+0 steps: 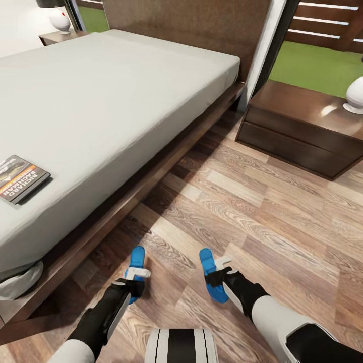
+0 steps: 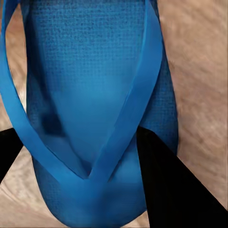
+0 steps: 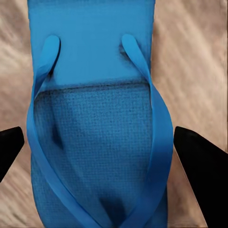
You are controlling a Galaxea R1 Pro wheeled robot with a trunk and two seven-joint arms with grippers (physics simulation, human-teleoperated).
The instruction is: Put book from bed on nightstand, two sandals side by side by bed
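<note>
Two blue sandals lie on the plank floor [image 1: 282,222] just beside the bed [image 1: 116,101], roughly parallel with a gap between them. The left tool [image 1: 135,282] sits over the left sandal [image 1: 136,262]; in its wrist view the dark fingers [image 2: 175,185] flank the toe end, one pressed against the sole's edge, so it looks closed on that sandal. The right tool [image 1: 218,277] is over the right sandal [image 1: 210,275]; there the fingers [image 3: 199,159] stand apart from the sole's sides, spread wide and gripping nothing.

The sandals look light, thin and bendy, with soft straps; the firmer sole edge across the width seems the best place to pinch. The straps would likely slip or stretch.

The book [image 1: 20,179] lies flat on the mattress near the bed's edge. It is thin and probably hard to lift off soft bedding. The right nightstand [image 1: 297,126] carries a white lamp base [image 1: 356,96]; much of its top is bare. A second nightstand [image 1: 55,36] stands beyond the bed. The bed frame's projecting ledge lies close to the left arm.
</note>
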